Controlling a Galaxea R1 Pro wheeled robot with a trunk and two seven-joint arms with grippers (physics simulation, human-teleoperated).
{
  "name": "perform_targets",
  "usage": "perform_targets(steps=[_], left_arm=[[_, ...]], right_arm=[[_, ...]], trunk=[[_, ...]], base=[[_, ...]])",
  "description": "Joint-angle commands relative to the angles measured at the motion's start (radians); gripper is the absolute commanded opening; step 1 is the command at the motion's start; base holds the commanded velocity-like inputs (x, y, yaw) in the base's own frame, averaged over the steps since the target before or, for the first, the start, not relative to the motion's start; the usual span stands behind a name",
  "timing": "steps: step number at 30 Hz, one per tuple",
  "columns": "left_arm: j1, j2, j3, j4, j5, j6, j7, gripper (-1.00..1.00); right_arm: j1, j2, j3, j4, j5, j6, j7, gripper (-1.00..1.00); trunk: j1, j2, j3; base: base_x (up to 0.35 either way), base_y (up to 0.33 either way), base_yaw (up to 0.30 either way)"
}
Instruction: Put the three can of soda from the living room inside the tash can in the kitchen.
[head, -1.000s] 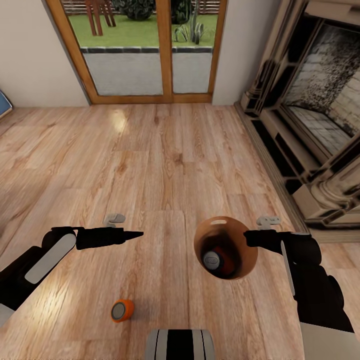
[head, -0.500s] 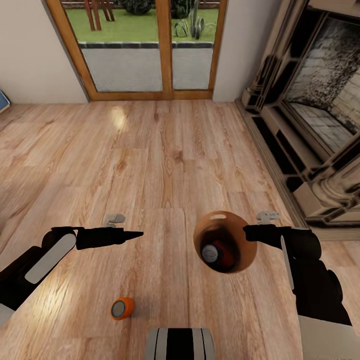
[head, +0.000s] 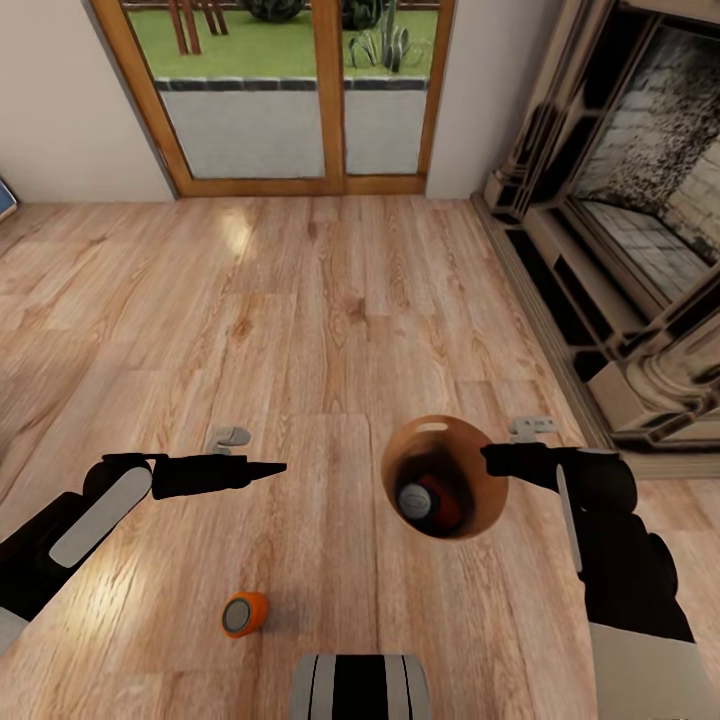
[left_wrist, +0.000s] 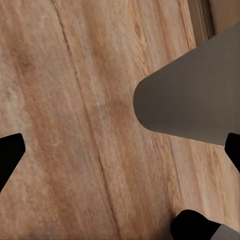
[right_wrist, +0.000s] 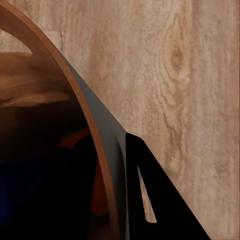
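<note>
**Bin held off the floor at right gripper; one can standing loose on the boards**

The right gripper (head: 487, 462) is gripping the rim of the trash can (head: 480, 500), which is tilting with its open mouth toward the head camera and hanging above the wood floor (head: 330, 300). In the right wrist view one dark finger (right_wrist: 150, 195) is pressing against the outside of the bin wall (right_wrist: 107, 150), with the coppery rim curving past it; the jaws are clamped on that wall. A slot handle cut-out (head: 433, 427) is showing at the far side of the rim.

Inside the bin, a soda can is lying with its grey end facing up, and orange-red is showing beside that end. Whether more than one can is lying in there cannot be told.

Another soda can (head: 244, 614) is standing upright on the floor, near the robot's base (head: 360, 688) and well apart from the bin.

The left gripper (head: 270, 467) is hovering over bare floor, holding nothing. In the head view its fingers are appearing as one closed point, but the left wrist view shows dark tips at opposite edges; the gripper is open.

Wood-framed glass doors (head: 290, 100) are standing ahead and a stone fireplace (head: 640, 200) is standing at the right.
</note>
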Motion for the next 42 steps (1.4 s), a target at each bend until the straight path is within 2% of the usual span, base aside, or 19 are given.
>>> perform_targets(steps=[1,27,36,42], left_arm=[[0.000,0.000,0.000,0.000,0.000,0.000,0.000,1.00],[0.000,-0.001,0.000,-0.001,0.000,-0.001,0.001,1.00],[0.000,-0.001,0.000,0.000,0.000,-0.001,0.001,1.00],[0.000,-0.001,-0.001,0.000,-0.001,-0.001,0.001,1.00]], right_arm=[[-0.001,0.001,0.000,0.000,-0.017,0.004,0.000,-1.00],[-0.002,0.001,0.002,0.000,-0.017,0.004,0.000,-1.00],[-0.002,0.001,0.003,0.000,-0.017,0.004,0.000,-1.00],[-0.002,0.001,0.003,0.000,-0.017,0.004,0.000,-1.00]], trunk=[[0.000,0.000,-0.001],[0.000,0.000,-0.016],[0.000,0.000,-0.016],[0.000,0.000,-0.016]], base=[[0.000,0.000,0.000],[0.000,0.000,0.001],[0.000,0.000,0.198],[0.000,0.000,0.054]])
